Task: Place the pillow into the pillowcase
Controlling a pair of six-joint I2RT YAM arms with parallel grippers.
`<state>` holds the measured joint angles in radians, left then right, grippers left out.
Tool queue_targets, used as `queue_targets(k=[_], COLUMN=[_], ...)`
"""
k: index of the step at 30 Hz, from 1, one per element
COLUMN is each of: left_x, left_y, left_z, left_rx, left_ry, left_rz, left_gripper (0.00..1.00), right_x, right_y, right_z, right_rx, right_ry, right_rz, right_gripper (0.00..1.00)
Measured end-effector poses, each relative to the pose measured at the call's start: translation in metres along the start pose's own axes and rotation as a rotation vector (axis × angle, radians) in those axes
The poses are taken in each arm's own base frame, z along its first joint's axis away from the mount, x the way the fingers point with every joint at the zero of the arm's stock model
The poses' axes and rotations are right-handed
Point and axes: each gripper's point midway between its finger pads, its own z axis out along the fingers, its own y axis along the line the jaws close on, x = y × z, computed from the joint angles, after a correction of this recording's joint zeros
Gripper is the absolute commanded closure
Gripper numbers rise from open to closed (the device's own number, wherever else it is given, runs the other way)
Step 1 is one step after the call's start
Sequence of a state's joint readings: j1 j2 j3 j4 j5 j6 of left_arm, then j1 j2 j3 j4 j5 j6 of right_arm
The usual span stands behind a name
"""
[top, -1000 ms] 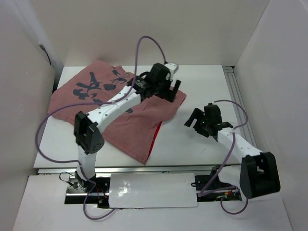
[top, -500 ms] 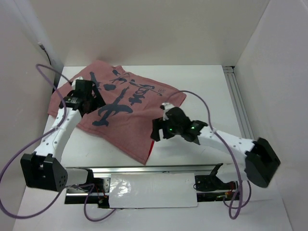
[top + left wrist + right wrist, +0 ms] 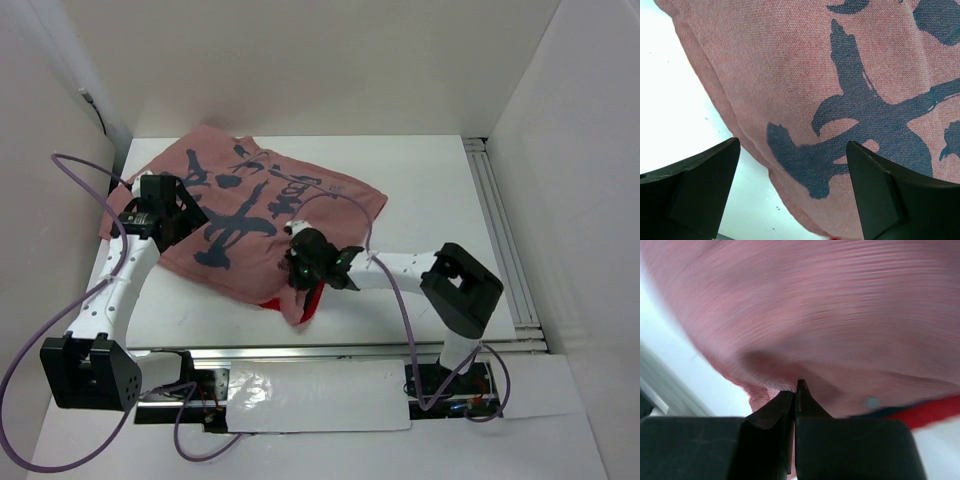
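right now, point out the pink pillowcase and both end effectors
dusty pink cloth pillowcase with dark calligraphy (image 3: 235, 278): top view, pink face
left end effector (image 3: 792, 145): left wrist view, between open fingertips
right end effector (image 3: 795, 386): right wrist view, shut fingertips pinching cloth

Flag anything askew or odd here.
The pillowcase lies skewed across the table, its near corner bunched with the red face showing where the right gripper is shut on it. No pillow is visible.

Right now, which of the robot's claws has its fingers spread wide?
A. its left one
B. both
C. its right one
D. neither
A: the left gripper has its fingers wide apart well above the pillowcase, while the right gripper is pinched shut on the cloth's near corner.
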<state>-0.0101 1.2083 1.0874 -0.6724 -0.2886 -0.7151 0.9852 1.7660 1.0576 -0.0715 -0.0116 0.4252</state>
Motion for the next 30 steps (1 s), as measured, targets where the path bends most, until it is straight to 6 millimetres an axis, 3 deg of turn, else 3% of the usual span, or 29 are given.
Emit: queue_targets(k=[3,4,5,8,9,10,11,12,15,20,25,30], left_x=[-0.001,-0.001,-0.002,-0.003,-0.003,-0.002,0.000,0.003,0.023,0.064,0.095,0.103], left_y=[-0.001,-0.001,-0.002,0.000,-0.001,0.002,0.002,0.003,0.014,0.046,0.092,0.122], left_z=[0.001,0.001,0.002,0.006,0.008,0.009,0.012,0.014,0.021,0.015,0.006,0.014], left_rx=[0.009,0.013,0.018,0.025,0.032,0.027,0.030,0.031,0.014,-0.070,-0.224,-0.331], left_ry=[0.002,0.003,0.002,-0.002,-0.004,-0.001,0.001,0.005,0.026,0.073,0.071,0.087], left_rz=[-0.008,-0.010,-0.013,-0.027,-0.032,-0.034,-0.038,-0.041,-0.087,-0.193,-0.345,-0.457], left_gripper=[0.00,0.00,0.00,0.00,0.00,0.00,0.00,0.00,0.00,0.00,0.00,0.01], right_x=[-0.010,-0.015,-0.017,-0.022,-0.025,-0.028,-0.032,-0.034,-0.026,-0.008,-0.016,-0.010], right_y=[-0.043,-0.084,-0.111,-0.208,-0.235,-0.251,-0.266,-0.278,-0.298,-0.316,-0.329,-0.329], right_z=[-0.003,-0.011,-0.019,-0.067,-0.087,-0.101,-0.116,-0.129,-0.149,-0.173,-0.209,-0.204], right_rx=[0.095,0.168,0.219,0.442,0.507,0.552,0.591,0.627,0.694,0.766,0.779,0.746], right_ry=[-0.030,-0.050,-0.071,-0.161,-0.200,-0.234,-0.266,-0.291,-0.284,-0.250,-0.351,-0.312], right_rz=[0.142,0.218,0.274,0.468,0.524,0.556,0.581,0.608,0.636,0.694,0.752,0.734], right_gripper=[1.00,1.00,1.00,1.00,0.81,0.80,0.47,0.33,0.21,0.17,0.15,0.15])
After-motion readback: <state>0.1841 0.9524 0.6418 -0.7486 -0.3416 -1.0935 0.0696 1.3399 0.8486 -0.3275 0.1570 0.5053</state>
